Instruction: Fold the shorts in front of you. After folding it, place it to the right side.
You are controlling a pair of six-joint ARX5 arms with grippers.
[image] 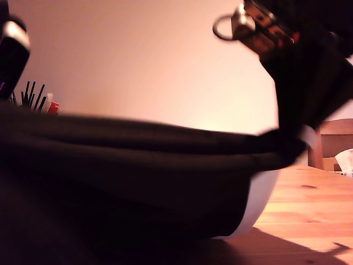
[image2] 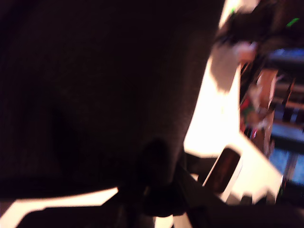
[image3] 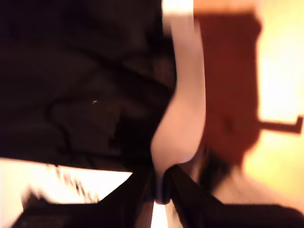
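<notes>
While the shorts (image: pixel 138 165) hang lifted above the table (image: pixel 309 204), their long axis runs across the exterior view from its left to its right, sagging in the middle and rising toward that view's right. There the cloth gathers into a tight bunch under a dark arm (image: pixel 309 72) that comes down from the upper right corner of the exterior view. A white band (image: pixel 256 204) curves down along the end of the shorts nearer the exterior view's right, so a leg hem points that way; the lowest part of the cloth seems to touch or nearly touch the wood, though the blur makes this hard to settle. The shorts' shadow (image: pixel 287 248) lies on the table below the band.

My second gripper (image3: pixel 161 187) has its two fingers (image3: pixel 137 190) pressed close together on the edge of the shorts (image3: pixel 71 85), right where the black cloth meets the white band (image3: pixel 183 123).

My first gripper (image2: pixel 159 190) is dark and blurred against the black cloth (image2: pixel 95 95); it appears to be pinching a fold of the shorts, with the fabric filling most of its view.

At the exterior view's left, some thin dark sticks and a red item (image: pixel 52 107) show behind the cloth.
</notes>
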